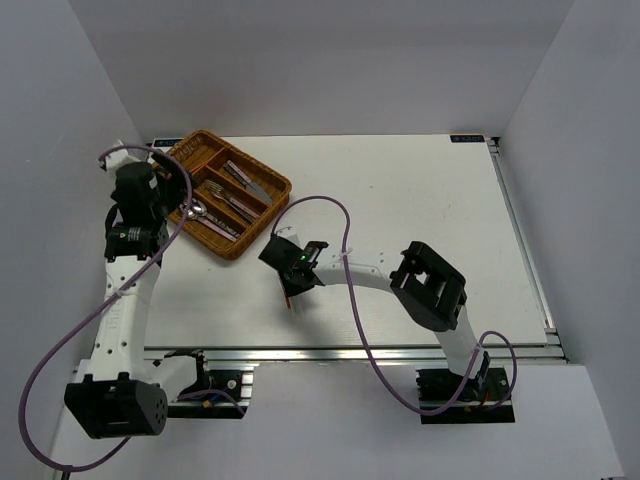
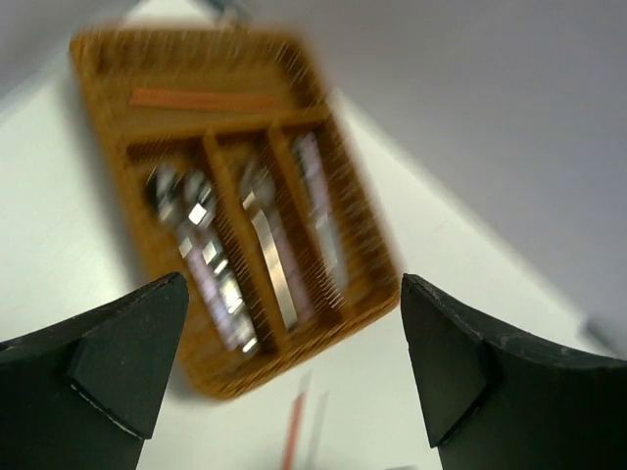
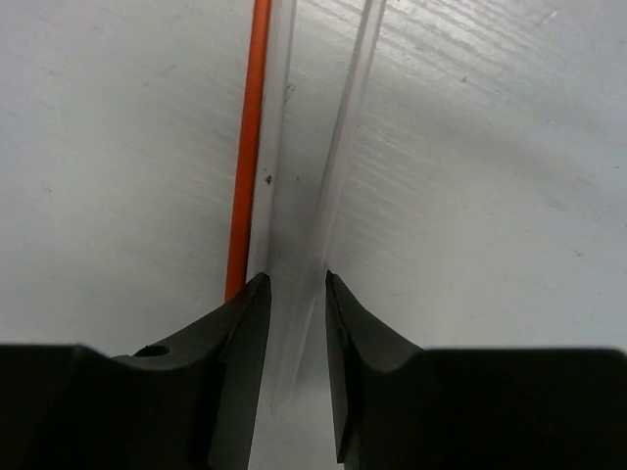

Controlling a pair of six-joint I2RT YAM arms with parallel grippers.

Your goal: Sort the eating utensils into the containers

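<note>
Right pincer (image 3: 297, 294) low on counter (image 1: 400, 200), centre of top view. Jaws nearly together around white chopstick (image 3: 343, 127), can't tell if gripping. Stick runs straight up frame; red chopstick (image 3: 249, 147) just left, outside. Left pincer (image 2: 294, 294) wide apart over tray (image 1: 265, 213), upper left.

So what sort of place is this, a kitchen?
Probably a robotics test cell, not a kitchen: two robot arms bolted to a metal rail at the edge of a white table, plain white panels boxing it in, one wicker cutlery tray.
</note>
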